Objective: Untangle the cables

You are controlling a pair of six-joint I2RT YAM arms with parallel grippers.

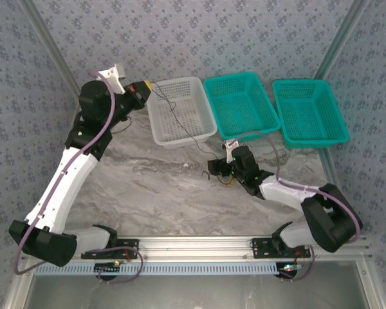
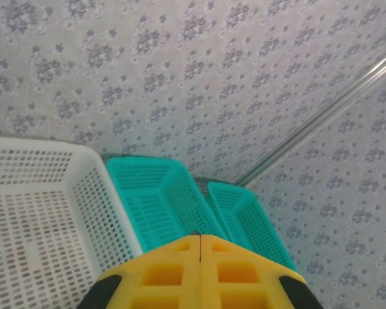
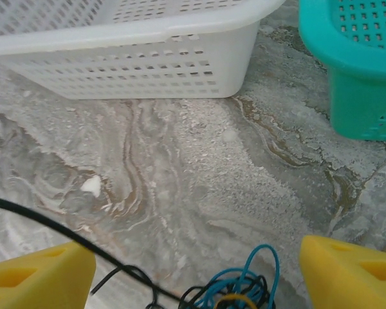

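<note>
On the grey marbled desk (image 1: 148, 187), at 6 o'clock of the white perforated plastic basket (image 3: 135, 58), the right end effector (image 3: 196, 267) is spread, with the tangled blue, yellow and black cables (image 3: 235, 290) lying between its fingers. One black strand (image 3: 45, 222) is led off toward 10 o'clock. The left end effector (image 2: 200, 248) is pressed together.

Overhead wide, wrists close, sharing white basket (image 3: 135, 64)

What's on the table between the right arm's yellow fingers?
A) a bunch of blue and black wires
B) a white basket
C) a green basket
A: the right wrist view shows the tangled cables lying between the spread yellow fingers, with the white basket and green basket farther off.
</note>
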